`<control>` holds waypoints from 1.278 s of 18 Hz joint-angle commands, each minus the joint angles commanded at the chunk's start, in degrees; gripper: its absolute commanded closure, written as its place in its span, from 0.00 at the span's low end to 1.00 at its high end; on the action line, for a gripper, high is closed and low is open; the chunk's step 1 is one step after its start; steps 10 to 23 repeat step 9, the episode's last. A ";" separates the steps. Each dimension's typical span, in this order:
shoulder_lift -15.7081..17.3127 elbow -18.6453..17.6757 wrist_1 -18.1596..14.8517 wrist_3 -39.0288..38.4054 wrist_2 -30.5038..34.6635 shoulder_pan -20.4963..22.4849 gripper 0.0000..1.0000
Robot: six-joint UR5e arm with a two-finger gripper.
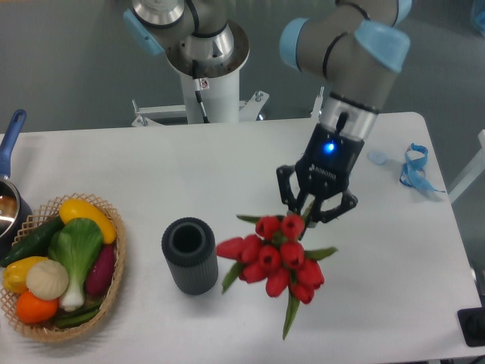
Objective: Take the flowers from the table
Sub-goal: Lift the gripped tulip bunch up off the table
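Well, no writing shows anywhere. Red tulip flowers (274, 256) with green leaves hang heads-down, clear above the white bench (227, 174), stems clamped in the hand (314, 208), which shows a blue light. A dark ribbed cylinder (189, 255) stands just beside them.
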 joint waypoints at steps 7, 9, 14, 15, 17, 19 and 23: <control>0.79 -0.09 0.09 -0.01 -0.09 1.24 0.80; 1.06 -0.61 0.09 0.08 -0.09 1.41 0.80; 1.06 -0.61 0.09 0.08 -0.09 1.41 0.80; 1.06 -0.61 0.09 0.08 -0.09 1.41 0.80; 1.06 -0.61 0.09 0.08 -0.09 1.41 0.80; 1.06 -0.61 0.09 0.08 -0.09 1.41 0.80; 1.06 -0.61 0.09 0.08 -0.09 1.41 0.80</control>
